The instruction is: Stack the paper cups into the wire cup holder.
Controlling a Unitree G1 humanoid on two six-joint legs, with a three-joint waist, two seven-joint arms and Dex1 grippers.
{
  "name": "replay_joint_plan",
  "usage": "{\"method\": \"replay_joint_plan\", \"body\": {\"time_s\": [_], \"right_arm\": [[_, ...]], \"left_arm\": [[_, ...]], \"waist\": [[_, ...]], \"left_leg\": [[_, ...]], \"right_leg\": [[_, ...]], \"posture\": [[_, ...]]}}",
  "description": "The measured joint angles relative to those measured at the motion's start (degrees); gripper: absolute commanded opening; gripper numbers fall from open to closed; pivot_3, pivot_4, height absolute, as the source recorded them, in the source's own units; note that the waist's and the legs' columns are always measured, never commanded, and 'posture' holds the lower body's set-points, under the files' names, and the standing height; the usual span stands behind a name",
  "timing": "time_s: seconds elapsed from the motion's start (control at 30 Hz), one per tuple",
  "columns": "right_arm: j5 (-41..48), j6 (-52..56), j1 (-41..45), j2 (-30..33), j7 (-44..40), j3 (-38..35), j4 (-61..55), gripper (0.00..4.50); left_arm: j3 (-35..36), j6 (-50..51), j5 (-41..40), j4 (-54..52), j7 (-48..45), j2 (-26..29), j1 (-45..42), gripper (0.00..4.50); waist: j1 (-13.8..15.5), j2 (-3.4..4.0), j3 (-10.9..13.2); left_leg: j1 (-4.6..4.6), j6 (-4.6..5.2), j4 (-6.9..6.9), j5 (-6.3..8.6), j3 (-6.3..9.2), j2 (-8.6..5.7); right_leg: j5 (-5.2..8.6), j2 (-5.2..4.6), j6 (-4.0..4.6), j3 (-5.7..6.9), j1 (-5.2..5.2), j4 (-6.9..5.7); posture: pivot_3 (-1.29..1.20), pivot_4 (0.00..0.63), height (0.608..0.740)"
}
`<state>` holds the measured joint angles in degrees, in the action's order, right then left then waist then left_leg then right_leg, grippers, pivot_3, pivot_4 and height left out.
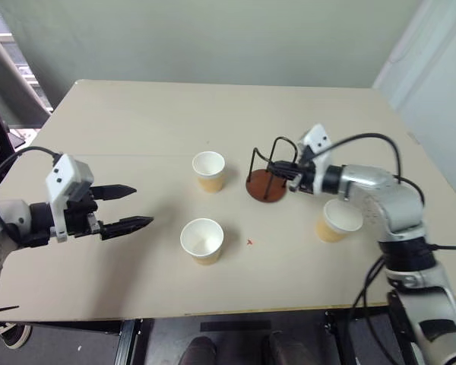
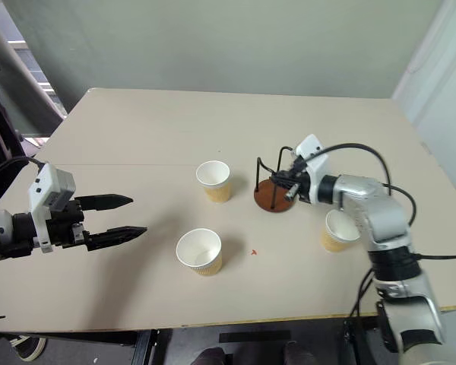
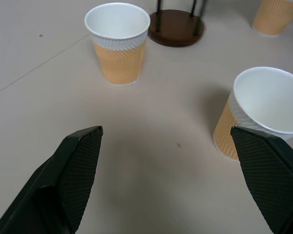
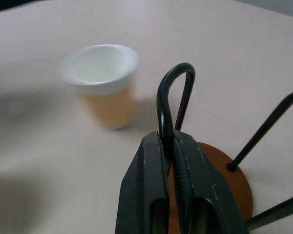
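Observation:
Three paper cups stand upright on the table: one at the middle (image 1: pixel 208 170), one nearer the front (image 1: pixel 202 240), and one to the right (image 1: pixel 338 220) under my right forearm. The wire cup holder (image 1: pixel 266 185) stands between the middle cup and the right one, with a reddish-brown disc base and black wire loops. My right gripper (image 4: pixel 169 141) is shut on one wire loop (image 4: pixel 166 112) of the holder, reaching it from the right. At the table's left, my left gripper (image 1: pixel 143 205) hangs open with nothing between its fingers, pointing toward the two nearer cups (image 3: pixel 118 44) (image 3: pixel 263 112).
The beige table (image 1: pixel 137 122) has bare room at the back and along the front left. A small red mark (image 1: pixel 249 242) lies near the front cup. A grey wall runs behind the table, and dark equipment stands past its left edge.

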<state>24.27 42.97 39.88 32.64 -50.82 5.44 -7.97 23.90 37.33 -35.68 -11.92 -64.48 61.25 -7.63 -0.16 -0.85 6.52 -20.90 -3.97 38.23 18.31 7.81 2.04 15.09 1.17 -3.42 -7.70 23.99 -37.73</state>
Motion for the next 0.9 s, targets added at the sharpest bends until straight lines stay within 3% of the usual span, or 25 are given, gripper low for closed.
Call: {"method": "replay_joint_plan", "body": {"time_s": [0.13, 0.27, 0.9], "right_arm": [[6.72, 1.09, -4.41, 7.00, -10.52, -0.39, -8.18, 0.05], [9.78, 1.19, -8.63, 9.37, -15.58, 1.31, -13.87, 0.05], [3.66, -10.73, -8.93, 8.67, -20.02, 8.01, -12.65, 0.05]], "left_arm": [[-0.36, -0.01, 0.06, 0.61, -0.08, 0.12, -0.47, 4.50], [-1.60, -0.02, 0.16, 0.80, -0.09, 0.17, -1.59, 4.50], [-2.10, -0.05, 1.12, 1.21, -0.24, 0.40, -2.22, 4.50]], "waist": [[-0.02, -0.04, -0.02], [-0.31, -0.04, -0.02], [-0.38, -0.06, -0.03]], "left_leg": [[0.05, -0.02, 0.03, -0.01, -0.03, -0.17], [0.22, -0.03, 0.07, -0.01, -0.12, -0.18], [0.46, 0.01, 0.05, 0.01, -0.15, -0.12]], "right_leg": [[0.00, 0.07, 0.00, -0.03, -0.07, 0.02], [-0.01, 0.15, -0.01, -0.10, -0.12, -0.14], [-0.04, 0.22, -0.03, -0.12, -0.29, -0.17]], "posture": [[0.00, 0.150, 0.740], [0.00, 0.150, 0.740], [0.00, 0.150, 0.740]]}}
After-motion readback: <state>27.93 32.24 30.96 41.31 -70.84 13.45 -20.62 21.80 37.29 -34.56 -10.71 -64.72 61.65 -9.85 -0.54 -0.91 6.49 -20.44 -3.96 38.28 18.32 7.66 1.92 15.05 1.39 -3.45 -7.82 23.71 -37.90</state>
